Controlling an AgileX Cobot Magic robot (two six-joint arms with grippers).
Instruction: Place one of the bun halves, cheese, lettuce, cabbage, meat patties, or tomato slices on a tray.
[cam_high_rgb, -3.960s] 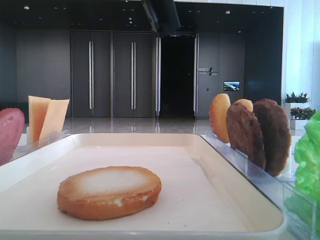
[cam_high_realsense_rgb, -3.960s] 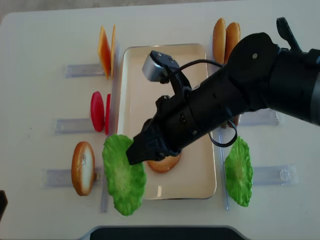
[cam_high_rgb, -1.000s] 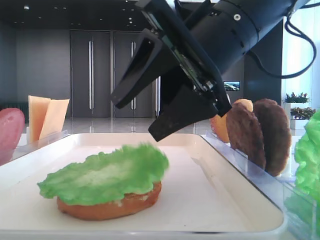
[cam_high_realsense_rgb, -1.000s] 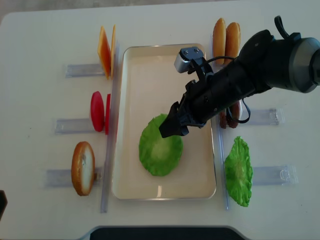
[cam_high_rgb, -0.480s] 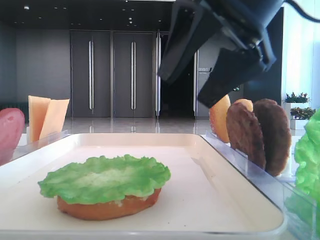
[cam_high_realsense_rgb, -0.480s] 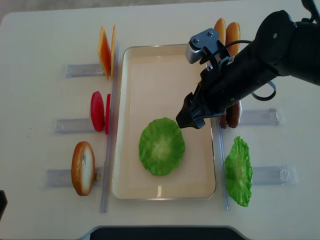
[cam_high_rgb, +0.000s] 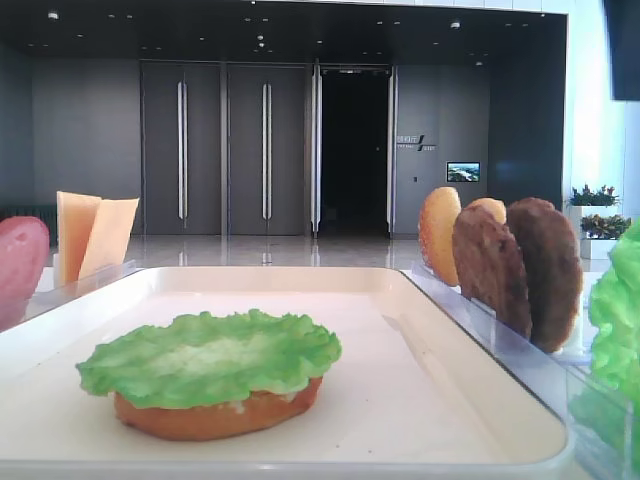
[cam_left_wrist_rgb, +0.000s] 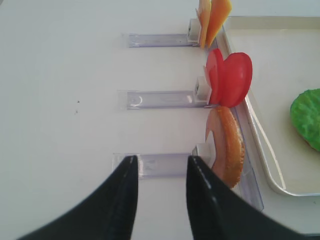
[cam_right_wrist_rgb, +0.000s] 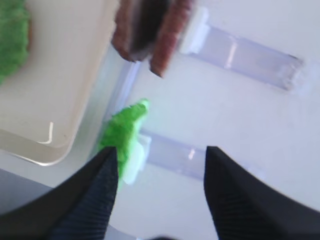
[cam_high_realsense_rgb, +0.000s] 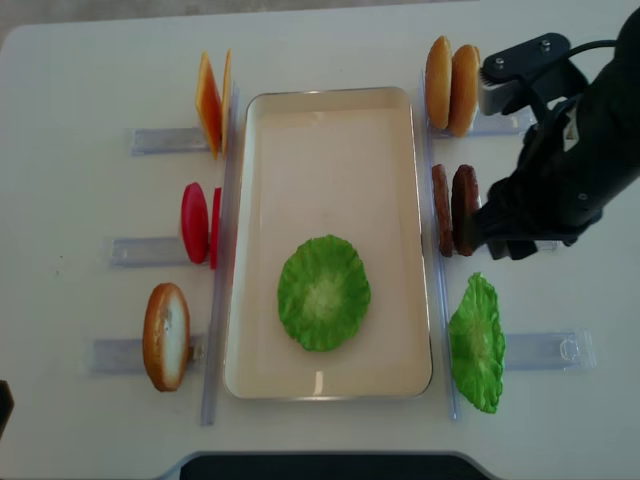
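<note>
The cream tray (cam_high_realsense_rgb: 330, 120) holds a bun half (cam_high_rgb: 220, 415) with a green lettuce leaf (cam_high_realsense_rgb: 323, 292) lying flat on it. My right gripper (cam_high_realsense_rgb: 500, 240) hovers to the right of the tray, beside the meat patties (cam_high_realsense_rgb: 455, 210). In the right wrist view its jaws (cam_right_wrist_rgb: 161, 150) stand open and empty over bare table, near a second lettuce leaf (cam_right_wrist_rgb: 125, 135). My left gripper (cam_left_wrist_rgb: 162, 159) is open with a narrow gap and holds nothing. It hangs over a clear rack, left of a standing bun half (cam_left_wrist_rgb: 227, 147).
Clear racks flank the tray. On the left stand cheese slices (cam_high_realsense_rgb: 212, 100), tomato slices (cam_high_realsense_rgb: 198, 222) and a bun half (cam_high_realsense_rgb: 166, 335). On the right stand two bun halves (cam_high_realsense_rgb: 450, 85), the patties and a lettuce leaf (cam_high_realsense_rgb: 476, 343).
My right gripper has pulled away from over the tray to the right, almost out of the high exterior view. The lettuce is now on the bun half. The left arm's view shows no shift.
</note>
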